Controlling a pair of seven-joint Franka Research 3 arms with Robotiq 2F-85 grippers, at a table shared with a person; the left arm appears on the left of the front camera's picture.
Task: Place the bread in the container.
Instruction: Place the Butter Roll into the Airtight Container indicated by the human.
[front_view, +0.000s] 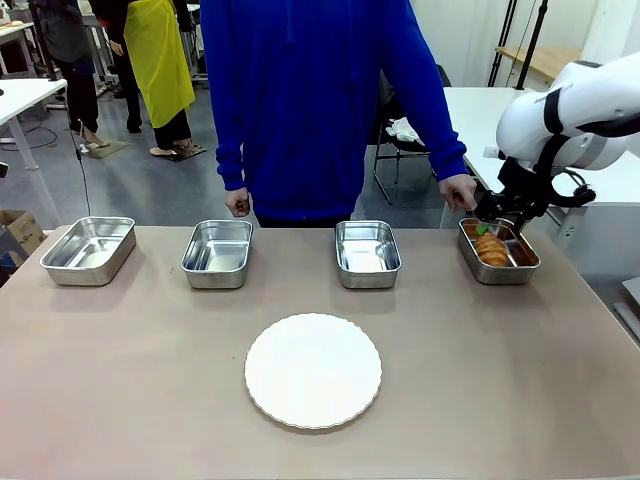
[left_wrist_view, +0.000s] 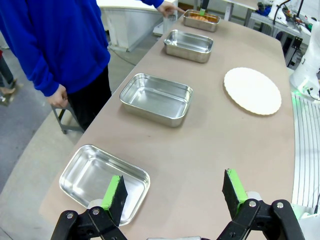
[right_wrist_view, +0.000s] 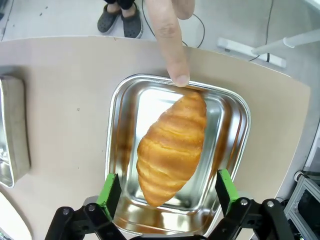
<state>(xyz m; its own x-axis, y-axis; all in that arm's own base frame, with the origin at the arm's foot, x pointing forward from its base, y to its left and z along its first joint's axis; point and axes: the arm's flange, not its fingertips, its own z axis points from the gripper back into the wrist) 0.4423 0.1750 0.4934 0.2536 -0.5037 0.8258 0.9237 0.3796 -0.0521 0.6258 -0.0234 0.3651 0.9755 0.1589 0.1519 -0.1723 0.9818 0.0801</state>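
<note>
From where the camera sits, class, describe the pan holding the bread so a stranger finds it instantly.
Four steel pans line the table's far edge. The container is the rightmost, under the right gripper. It alone holds the bread, and a finger touches its rim.

A grey floor (front_view: 170, 185) spreads behind the beige worktop (front_view: 150, 390). White tables (front_view: 25, 95) stand far left, and a black chair (front_view: 400, 150) sits beside another white table (front_view: 480, 115).

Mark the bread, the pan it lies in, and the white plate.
bread (right_wrist_view: 171, 149), right wrist view, middle of its ridged top.
container (right_wrist_view: 116, 125), right wrist view, bare left wall beside the bread.
white plate (front_view: 313, 370), front view, its centre.
</note>
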